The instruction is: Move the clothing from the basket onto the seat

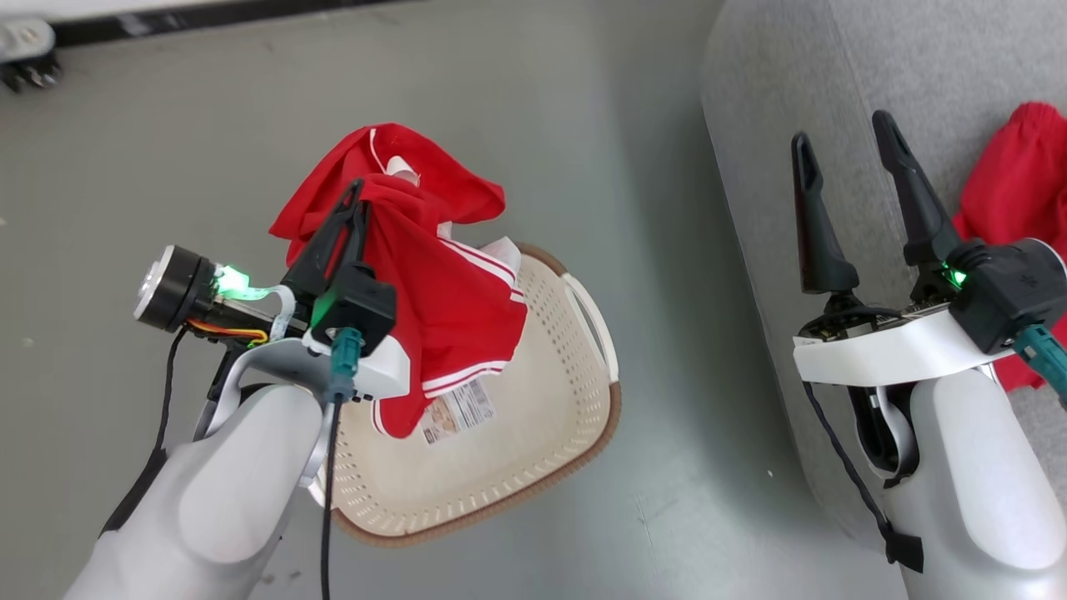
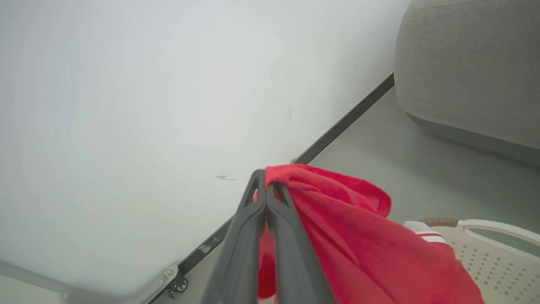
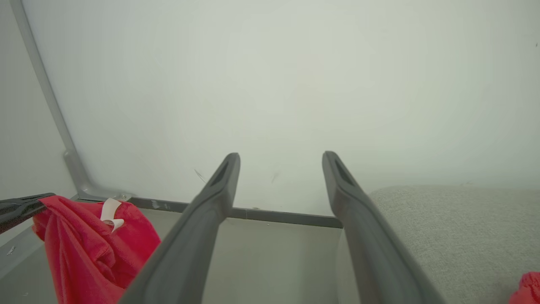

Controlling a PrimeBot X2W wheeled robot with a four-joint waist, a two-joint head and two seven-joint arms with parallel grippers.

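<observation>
Closest to the lens were the two pale arms, left forearm (image 1: 217, 500) at about 7 o'clock in the head view and right forearm (image 1: 975, 483) at 4 o'clock. Left gripper (image 1: 357, 198) was clamped tight on a fold of the red striped shirt (image 1: 450, 292), fingers pressed together with fabric pinched between them; the left wrist view showed that nicely too.

So the shirt was up in the air, draped off those fingers and hanging over the laundry basket (image 1: 542, 417), white-striped hem toward 6 o'clock. Couldn't tell if the lowest bit touched the basket's bottom.

Basket sat on the grey floor (image 1: 517, 92) near 6 o'clock of the frame. It was cream with holes, with a brown rim and a white handle on its 2 o'clock side. A printed label (image 1: 457, 411) showed inside, right by the hem.

Right gripper (image 1: 842, 133) was spread wide with nothing between the fingers, sitting over the rounded edge of the light grey sofa (image 1: 834, 58) at 3 o'clock. A plain red garment (image 1: 1013, 183) lay on the sofa cushion, about 2 o'clock from that gripper and partly hidden behind the wrist.

White wall (image 3: 270, 84) with a dark baseboard (image 3: 287, 217) ran along 12 o'clock, and a small caster wheel (image 1: 29, 73) sat up at 10 o'clock.
</observation>
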